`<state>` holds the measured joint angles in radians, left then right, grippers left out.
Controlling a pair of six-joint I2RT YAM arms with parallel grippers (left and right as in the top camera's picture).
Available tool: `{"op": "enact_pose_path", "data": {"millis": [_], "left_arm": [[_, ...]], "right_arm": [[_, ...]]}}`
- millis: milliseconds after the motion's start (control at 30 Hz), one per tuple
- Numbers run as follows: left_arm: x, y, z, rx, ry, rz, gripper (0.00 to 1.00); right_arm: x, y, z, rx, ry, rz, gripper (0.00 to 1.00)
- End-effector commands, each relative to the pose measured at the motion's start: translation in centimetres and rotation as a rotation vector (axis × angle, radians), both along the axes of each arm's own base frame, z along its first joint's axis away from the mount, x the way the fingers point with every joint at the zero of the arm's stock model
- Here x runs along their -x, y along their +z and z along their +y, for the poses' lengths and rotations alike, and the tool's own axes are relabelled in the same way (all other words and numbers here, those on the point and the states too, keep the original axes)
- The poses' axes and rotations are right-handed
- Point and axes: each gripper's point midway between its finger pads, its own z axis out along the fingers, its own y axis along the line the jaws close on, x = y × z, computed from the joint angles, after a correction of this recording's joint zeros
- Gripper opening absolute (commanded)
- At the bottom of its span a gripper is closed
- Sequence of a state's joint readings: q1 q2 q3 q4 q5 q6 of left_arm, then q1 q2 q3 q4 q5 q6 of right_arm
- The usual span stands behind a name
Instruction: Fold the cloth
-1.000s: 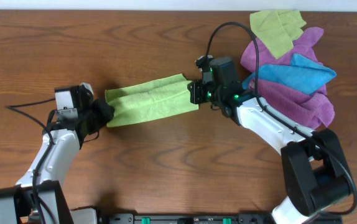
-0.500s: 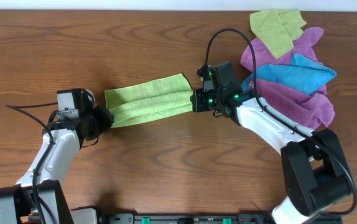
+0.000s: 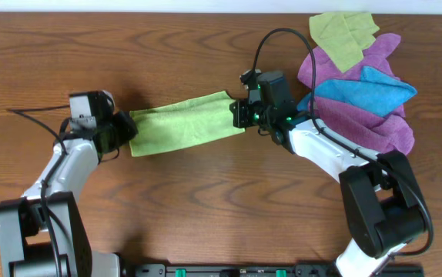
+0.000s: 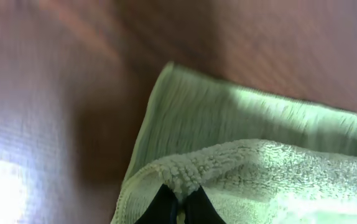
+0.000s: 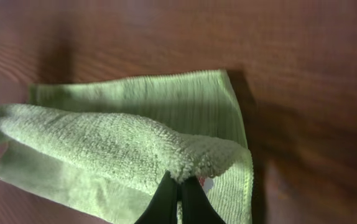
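Lime cloth (image 3: 182,123) apparently doubled lengthwise | left hand (image 4: 180,206) pinching one end | right hand (image 5: 179,196) pinching other end

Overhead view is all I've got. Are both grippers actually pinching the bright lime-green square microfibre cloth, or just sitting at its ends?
Observer: The left wrist view shows the left gripper shut on a lifted fuzzy edge of the bright lime-green square microfibre cloth.
Operator: And the right side?
Observer: In the right wrist view, the right gripper is shut on a raised fold, above a lower layer lying flat on the wooden table.
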<state>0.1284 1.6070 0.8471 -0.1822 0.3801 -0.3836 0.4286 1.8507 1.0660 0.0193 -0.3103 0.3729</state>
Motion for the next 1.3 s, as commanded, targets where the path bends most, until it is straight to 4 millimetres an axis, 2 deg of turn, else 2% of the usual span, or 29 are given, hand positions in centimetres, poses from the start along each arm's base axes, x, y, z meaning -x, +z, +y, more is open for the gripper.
{"op": "enact_pose_path", "data": {"millis": [0,67,233,367,567,733,900,933,967,1000,1033,1133,1200,1267], "left_arm": [[-1.5,0.9,0.7,-0.046,-0.019,-0.032,0.06],[-2.0,1.0,0.7,-0.049,-0.024,-0.032,0.05],[-2.3,0.1,0.3,-0.021,-0.039,-0.003,0.06],[-1.4,-0.4,0.2,-0.026,-0.058,0.032,0.05],[0.3,-1.2,0.0,-0.027,-0.077,0.106,0.06],[1.2,-1.9,0.8,-0.066,-0.054,0.157,0.05],[1.1,-1.8,0.8,-0.068,-0.053,0.153,0.06],[1.1,-1.8,0.8,-0.068,-0.053,0.153,0.06],[1.1,-1.8,0.8,-0.069,-0.053,0.153,0.15],[1.1,-1.8,0.8,-0.069,-0.053,0.153,0.33],[1.1,-1.8,0.8,-0.068,-0.053,0.154,0.49],[1.2,-1.8,0.8,-0.064,-0.055,0.156,0.57],[1.3,-1.6,0.8,-0.065,-0.056,0.156,0.62],[1.3,-1.2,0.7,-0.065,-0.056,0.152,0.61]], "right_arm": [[-1.7,1.5,-0.1,-0.018,-0.034,-0.045,0.01],[-2.3,1.8,0.2,-0.023,-0.033,-0.055,0.01],[-3.1,1.0,0.7,-0.018,-0.027,-0.029,0.01],[-2.5,0.3,0.4,0.002,-0.027,0.013,0.01],[-0.4,-1.9,-0.7,0.073,-0.009,0.118,0.01],[-0.3,-2.0,-0.8,0.083,-0.007,0.122,0.01],[-0.2,-2.1,-0.9,0.088,-0.009,0.125,0.01],[-0.2,-2.1,-0.9,0.087,-0.009,0.125,0.01],[-0.2,-2.1,-0.9,0.087,-0.009,0.125,0.01],[-0.2,-2.1,-0.9,0.087,-0.009,0.125,0.11],[-0.2,-2.1,-0.9,0.087,-0.009,0.125,0.27],[-0.1,-2.0,-0.7,0.080,-0.003,0.126,0.64],[-0.1,-1.7,-0.6,0.065,0.007,0.126,0.73],[-0.1,-1.1,-0.3,0.044,0.019,0.123,0.76]]}}
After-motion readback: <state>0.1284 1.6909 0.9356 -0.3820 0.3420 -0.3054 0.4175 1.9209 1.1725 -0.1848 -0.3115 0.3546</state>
